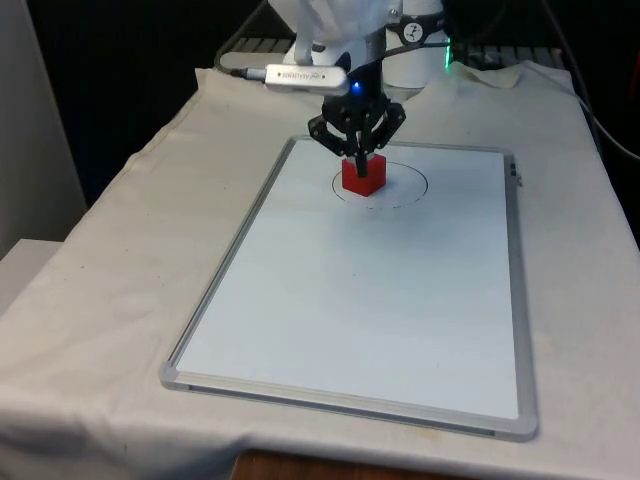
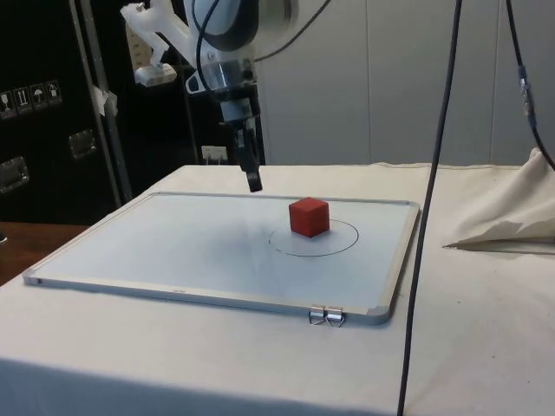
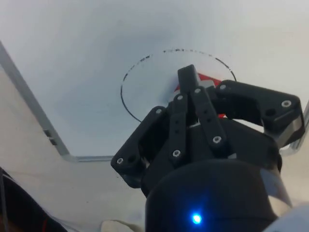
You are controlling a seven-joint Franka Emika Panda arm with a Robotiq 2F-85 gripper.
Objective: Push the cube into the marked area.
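A small red cube [image 1: 364,176] [image 2: 309,217] rests on the whiteboard [image 1: 380,300] [image 2: 173,234] inside a thin drawn circle [image 1: 412,178] [image 2: 342,245], towards the front view's left of it. My black gripper [image 1: 358,165] [image 2: 253,182] [image 3: 188,79] is shut with its fingers pressed together and nothing between them. It hangs just above the board on the cube's side away from my base, and in the side view a gap separates it from the cube. In the wrist view the fingers hide most of the cube [image 3: 211,79], and the circle [image 3: 126,79] curves around them.
The whiteboard has a metal frame [image 1: 230,250] with a binder clip [image 2: 327,316] on one edge. White cloth [image 1: 110,240] covers the table around it, bunched into a fold [image 2: 512,217] at one side. A dark cable [image 2: 438,191] hangs down near the board's corner.
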